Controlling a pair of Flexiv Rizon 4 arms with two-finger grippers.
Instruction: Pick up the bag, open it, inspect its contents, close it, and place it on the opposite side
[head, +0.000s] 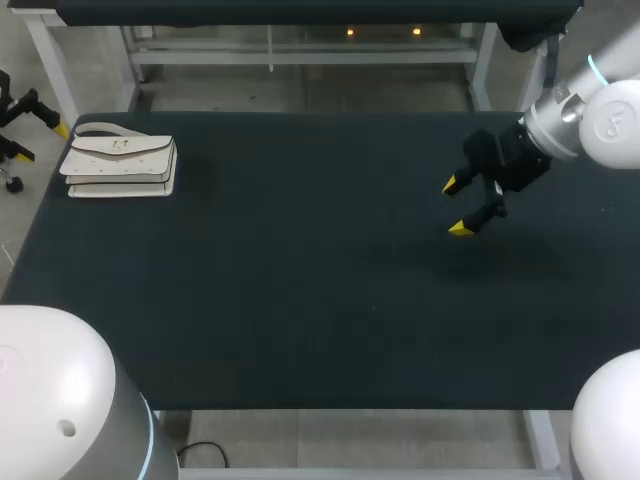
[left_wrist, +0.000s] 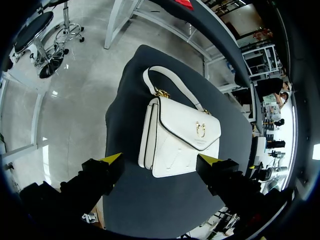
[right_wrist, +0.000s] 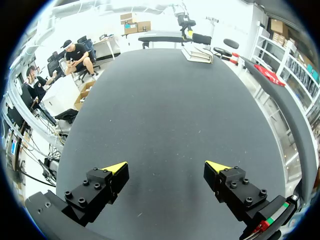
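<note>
A white handbag (head: 120, 160) with a flap, a gold clasp and a short handle lies flat near the table's far left corner. My left gripper (head: 42, 140) hangs just off the table's left edge beside the bag, open and holding nothing. Its wrist view looks down on the bag (left_wrist: 182, 135), with the flap closed and the left gripper (left_wrist: 161, 160) spread open and clear of it. My right gripper (head: 457, 207) is open and empty above the table's right part. From the right gripper (right_wrist: 167, 167) the bag (right_wrist: 196, 53) shows far ahead at the table's other end.
The dark table (head: 300, 320) carries nothing else that I can see. Its left edge runs close beside the bag. A second dark surface (head: 300, 12) stands beyond the far edge.
</note>
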